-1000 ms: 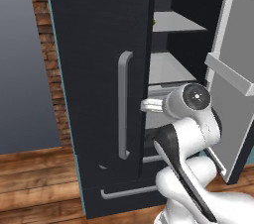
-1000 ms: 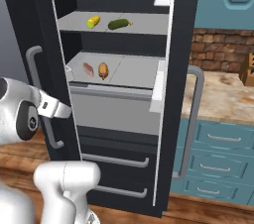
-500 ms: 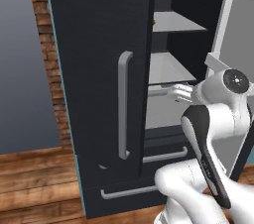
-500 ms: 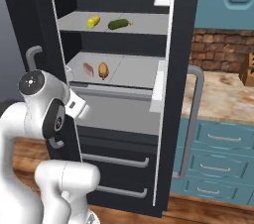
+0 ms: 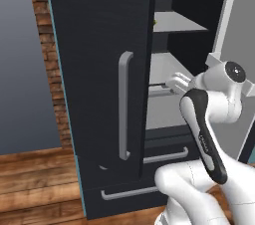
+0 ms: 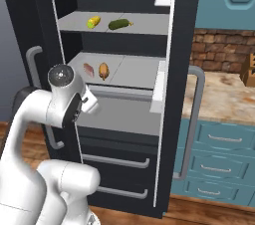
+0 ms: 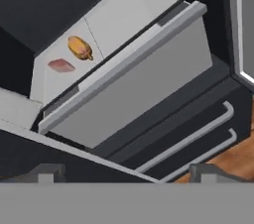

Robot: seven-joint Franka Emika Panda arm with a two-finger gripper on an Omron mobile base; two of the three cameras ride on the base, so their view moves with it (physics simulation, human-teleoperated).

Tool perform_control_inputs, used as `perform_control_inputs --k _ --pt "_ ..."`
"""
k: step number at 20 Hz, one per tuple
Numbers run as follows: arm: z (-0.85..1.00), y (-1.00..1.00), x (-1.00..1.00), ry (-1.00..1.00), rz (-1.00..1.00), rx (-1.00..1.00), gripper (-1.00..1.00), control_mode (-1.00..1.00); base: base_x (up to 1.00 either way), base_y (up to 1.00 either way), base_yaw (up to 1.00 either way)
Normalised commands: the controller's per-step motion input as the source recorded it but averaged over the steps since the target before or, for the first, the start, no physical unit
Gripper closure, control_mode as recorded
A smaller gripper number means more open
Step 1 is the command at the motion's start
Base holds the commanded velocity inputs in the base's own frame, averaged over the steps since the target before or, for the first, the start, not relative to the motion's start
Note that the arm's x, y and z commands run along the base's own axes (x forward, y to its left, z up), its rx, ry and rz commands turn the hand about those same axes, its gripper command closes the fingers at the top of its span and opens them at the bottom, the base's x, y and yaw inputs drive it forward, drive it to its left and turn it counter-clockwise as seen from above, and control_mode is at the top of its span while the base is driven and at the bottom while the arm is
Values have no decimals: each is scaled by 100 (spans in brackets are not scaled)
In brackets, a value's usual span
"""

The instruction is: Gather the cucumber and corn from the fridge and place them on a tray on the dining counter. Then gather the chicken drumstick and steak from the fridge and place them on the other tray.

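The fridge [image 6: 183, 45] stands with both doors open. On its upper shelf lie the yellow corn [image 6: 93, 21] and the dark green cucumber [image 6: 119, 24]. One shelf down, the pinkish steak [image 6: 88, 69] rests beside the golden chicken drumstick [image 6: 103, 70]; the hand view shows the steak [image 7: 61, 65] and drumstick [image 7: 80, 48] at its upper left. My gripper [image 6: 91, 103] [image 5: 173, 82] [image 7: 127, 172] is open and empty, in front of the grey drawer below that shelf and apart from the food. The trays and the dining counter are out of view.
The open left fridge door [image 5: 99, 45] with its vertical handle [image 5: 124, 107] stands close on the arm's left. The open right door [image 6: 167, 94] carries white bins. Two drawer handles [image 7: 198, 136] run below. A beige counter on teal drawers [image 6: 224, 94] lies to the right.
The arm has swung from the left door's handle toward the open fridge interior, bringing the hand in front of the grey drawer. The food has not moved.
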Motion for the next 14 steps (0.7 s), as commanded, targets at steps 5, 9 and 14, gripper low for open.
perform_control_inputs --k 5,9,14 --pt "0 0 52 8 -9 29 -100 -100 0 0 0" --pt "0 2 49 9 -10 30 -100 -100 0 0 0" --pt "0 18 50 8 -9 32 -100 -100 0 0 0"
